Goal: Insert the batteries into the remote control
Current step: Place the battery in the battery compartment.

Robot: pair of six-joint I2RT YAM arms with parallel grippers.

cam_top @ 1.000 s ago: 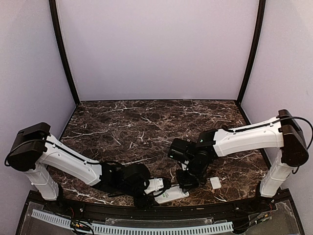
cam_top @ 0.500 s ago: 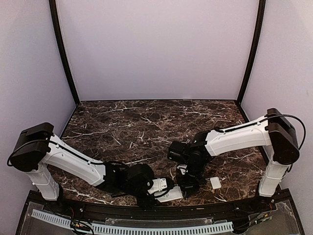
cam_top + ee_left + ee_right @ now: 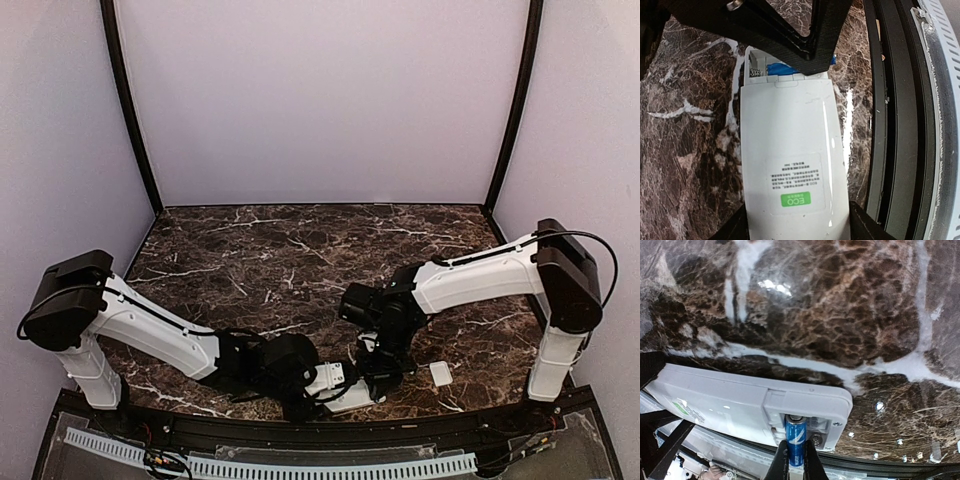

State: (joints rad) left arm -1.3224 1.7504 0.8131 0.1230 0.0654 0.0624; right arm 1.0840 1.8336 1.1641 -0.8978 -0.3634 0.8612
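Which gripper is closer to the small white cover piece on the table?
Right. The right gripper, pinching a battery at the remote control's open end, sits left of the cover in the top view; the left gripper, around the remote's other end, is farther left.

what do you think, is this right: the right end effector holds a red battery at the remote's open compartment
Not red: the right wrist view shows the battery is blue. The right end effector does hold it at the remote's open compartment.
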